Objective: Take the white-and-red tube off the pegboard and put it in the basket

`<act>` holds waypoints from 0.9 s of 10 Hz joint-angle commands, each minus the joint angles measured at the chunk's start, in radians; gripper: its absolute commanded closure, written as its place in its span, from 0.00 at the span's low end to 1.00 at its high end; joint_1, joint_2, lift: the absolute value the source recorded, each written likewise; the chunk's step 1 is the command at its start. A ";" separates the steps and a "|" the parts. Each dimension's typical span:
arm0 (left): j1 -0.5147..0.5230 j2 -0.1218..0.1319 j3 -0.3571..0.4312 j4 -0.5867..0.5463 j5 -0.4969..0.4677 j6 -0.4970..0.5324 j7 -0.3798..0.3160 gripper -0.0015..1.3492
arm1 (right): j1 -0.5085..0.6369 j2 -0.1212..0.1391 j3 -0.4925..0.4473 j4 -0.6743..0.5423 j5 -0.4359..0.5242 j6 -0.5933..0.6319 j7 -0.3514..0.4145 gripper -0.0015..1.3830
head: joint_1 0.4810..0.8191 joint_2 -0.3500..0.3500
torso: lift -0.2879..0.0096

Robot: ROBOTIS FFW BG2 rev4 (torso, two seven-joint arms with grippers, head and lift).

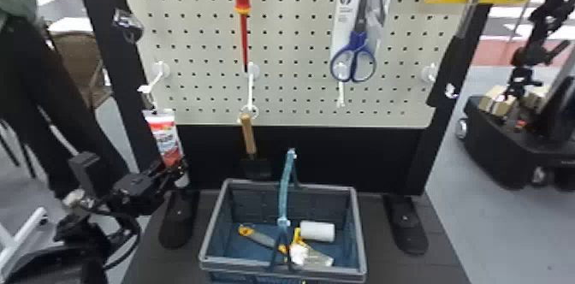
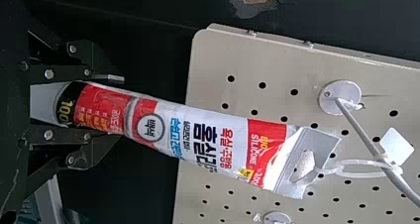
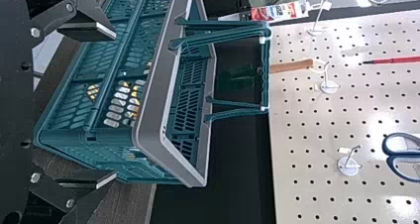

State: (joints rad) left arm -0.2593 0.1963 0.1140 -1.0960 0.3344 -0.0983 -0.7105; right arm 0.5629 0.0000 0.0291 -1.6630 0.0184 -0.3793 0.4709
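At left gripper (image 1: 176, 168), closed on both sides of the tube (image 2: 213, 142) at its lower end; beyond those fingertips, joined by loop (image 2: 359, 161) to hook (image 2: 357, 129). At right gripper (image 3: 116, 105), spread wide, with basket (image 3: 153, 85) ahead.

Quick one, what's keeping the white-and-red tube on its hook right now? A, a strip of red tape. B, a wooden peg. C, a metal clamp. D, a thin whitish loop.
D: a thin whitish loop runs through the hole in the end of the white-and-red tube and around the hook.
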 commanded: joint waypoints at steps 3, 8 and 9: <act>0.000 0.000 0.001 0.000 0.002 -0.003 -0.001 0.88 | -0.002 0.001 0.000 0.000 0.000 -0.001 0.000 0.21 | 0.20 0.50 | 0.63; 0.000 0.000 0.001 0.000 0.014 -0.020 0.000 0.88 | 0.000 0.001 0.000 0.000 0.000 0.000 0.000 0.21 | 0.20 0.50 | 0.63; -0.002 0.000 0.001 0.000 0.014 -0.027 0.003 0.88 | -0.002 0.001 0.000 0.000 0.000 0.000 0.000 0.21 | 0.20 0.50 | 0.63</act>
State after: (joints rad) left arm -0.2596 0.1963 0.1148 -1.0959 0.3473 -0.1209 -0.7081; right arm 0.5626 0.0000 0.0291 -1.6629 0.0184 -0.3790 0.4707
